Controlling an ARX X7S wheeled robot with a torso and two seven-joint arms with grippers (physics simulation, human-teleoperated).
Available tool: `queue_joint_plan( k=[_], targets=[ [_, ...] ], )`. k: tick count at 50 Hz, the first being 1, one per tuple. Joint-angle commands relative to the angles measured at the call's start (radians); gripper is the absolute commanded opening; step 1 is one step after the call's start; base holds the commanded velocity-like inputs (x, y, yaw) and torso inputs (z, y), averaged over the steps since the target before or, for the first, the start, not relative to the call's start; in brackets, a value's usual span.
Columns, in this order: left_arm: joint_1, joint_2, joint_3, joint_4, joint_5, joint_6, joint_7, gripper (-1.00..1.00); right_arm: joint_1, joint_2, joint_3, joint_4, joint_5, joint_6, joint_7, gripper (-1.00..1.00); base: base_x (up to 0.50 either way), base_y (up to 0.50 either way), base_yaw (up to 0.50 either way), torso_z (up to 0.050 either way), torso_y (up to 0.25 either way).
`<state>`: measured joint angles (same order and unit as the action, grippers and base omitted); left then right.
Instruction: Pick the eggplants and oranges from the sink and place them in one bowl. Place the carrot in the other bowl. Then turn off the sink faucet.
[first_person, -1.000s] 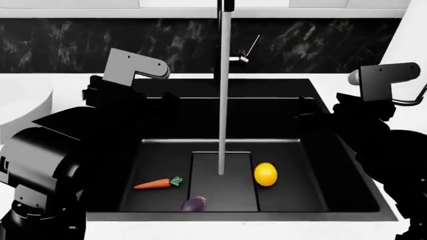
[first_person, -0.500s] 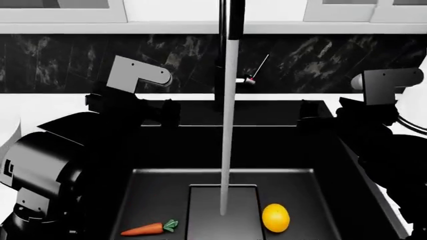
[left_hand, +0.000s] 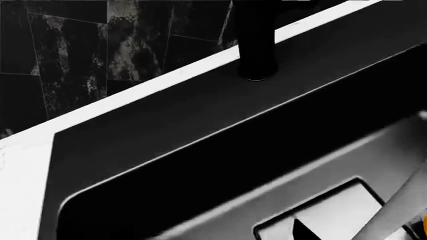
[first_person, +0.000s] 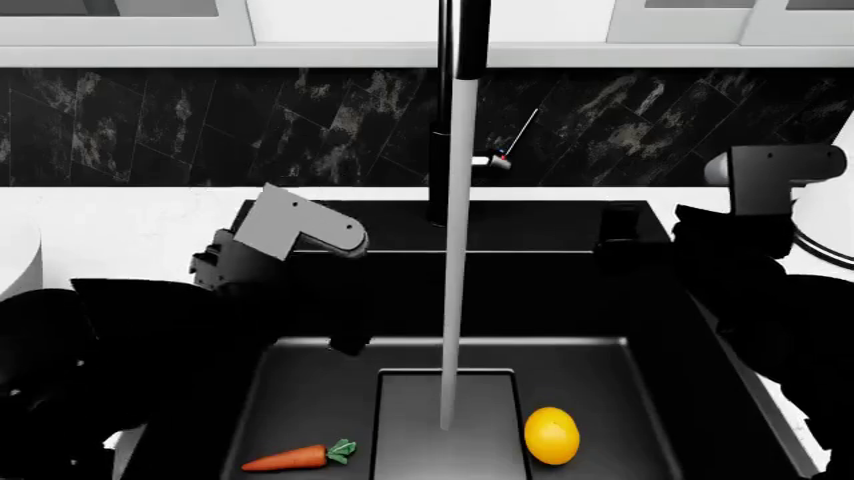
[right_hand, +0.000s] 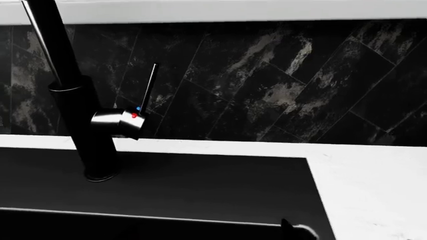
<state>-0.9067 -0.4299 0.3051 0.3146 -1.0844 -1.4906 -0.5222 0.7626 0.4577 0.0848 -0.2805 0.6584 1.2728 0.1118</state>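
The sink (first_person: 627, 300) is a black basin with water running from the tall black sink faucet (first_person: 455, 40). Its lever (first_person: 503, 159) has a silver, red-marked base. The carrot (first_person: 296, 457) lies on the sink floor at the left, and the orange (first_person: 551, 435) lies right of the stream. The eggplant is out of view. My left gripper (first_person: 344, 335) hangs open over the basin's left half, above the carrot. My right gripper (first_person: 617, 232) is open at the sink's back right corner, holding nothing. The right wrist view shows the faucet (right_hand: 87, 125) and lever (right_hand: 148, 85) ahead.
White countertop (first_person: 120, 215) surrounds the sink, backed by a dark marble wall (first_person: 200, 120). A pale rounded shape (first_person: 14, 260) sits at the left edge. The left wrist view shows the faucet base (left_hand: 257, 55) and the floor panel (left_hand: 333, 215).
The head view tilted up, dropping the eggplant out of view. My left arm has since moved down and forward over the basin. The right arm has barely moved.
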Motion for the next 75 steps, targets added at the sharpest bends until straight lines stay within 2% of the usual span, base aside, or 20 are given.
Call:
queue_joint_plan(
  k=[1, 6, 12, 17, 23, 31, 37, 48, 54, 73, 75],
  targets=[
    [0.040, -0.089, 0.067, 0.025, -0.603, -0.039, -0.388, 1.00, -0.015, -0.013, 0.012, -0.001, 0.034, 0.018, -0.013, 1.00, 0.00, 0.00, 0.00, 0.000, 0.000],
    [0.068, -0.075, 0.119, -0.018, -0.667, -0.020, -0.399, 1.00, -0.019, -0.014, -0.001, 0.013, 0.034, 0.008, -0.022, 1.00, 0.00, 0.00, 0.00, 0.000, 0.000],
    [0.073, -0.047, 0.175, -0.093, -0.641, -0.016, -0.353, 1.00, -0.018, -0.015, -0.012, 0.024, 0.031, 0.001, -0.023, 1.00, 0.00, 0.00, 0.00, 0.000, 0.000],
    [0.091, -0.038, 0.222, -0.119, -0.689, -0.002, -0.405, 1.00, -0.022, -0.016, -0.019, 0.040, 0.028, -0.005, -0.024, 1.00, 0.00, 0.00, 0.00, 0.000, 0.000],
    [0.105, -0.034, 0.289, -0.161, -0.857, 0.047, -0.496, 1.00, -0.025, -0.009, -0.020, 0.049, 0.027, -0.011, -0.027, 1.00, 0.00, 0.00, 0.00, 0.000, 0.000],
    [0.061, -0.028, 0.364, -0.253, -0.989, 0.104, -0.577, 1.00, -0.021, 0.009, -0.020, 0.039, 0.041, 0.024, -0.022, 1.00, 0.00, 0.00, 0.00, 0.000, 0.000],
    [0.050, 0.007, 0.363, -0.373, -0.828, 0.059, -0.424, 1.00, -0.032, 0.013, -0.024, 0.057, 0.037, 0.006, -0.031, 1.00, 0.00, 0.00, 0.00, 0.000, 0.000],
    [0.042, 0.036, 0.422, -0.454, -0.681, 0.039, -0.286, 1.00, -0.051, 0.013, -0.025, 0.070, 0.035, -0.015, -0.034, 1.00, 0.00, 0.00, 0.00, 0.000, 0.000],
    [0.029, 0.061, 0.479, -0.501, -0.529, 0.064, -0.161, 1.00, -0.060, 0.017, -0.009, 0.056, 0.047, -0.002, -0.026, 1.00, 0.00, 0.00, 0.00, 0.000, 0.000],
    [-0.016, 0.150, 0.668, -0.609, -0.280, 0.141, 0.056, 1.00, -0.066, -0.006, -0.002, 0.068, 0.070, -0.004, -0.025, 1.00, 0.00, 0.00, 0.00, 0.000, 0.000],
    [-0.011, 0.164, 0.679, -0.615, -0.279, 0.138, 0.053, 1.00, -0.069, -0.005, -0.001, 0.064, 0.072, -0.004, -0.023, 1.00, 0.00, 0.00, 0.00, 0.000, 0.000]
  ],
)
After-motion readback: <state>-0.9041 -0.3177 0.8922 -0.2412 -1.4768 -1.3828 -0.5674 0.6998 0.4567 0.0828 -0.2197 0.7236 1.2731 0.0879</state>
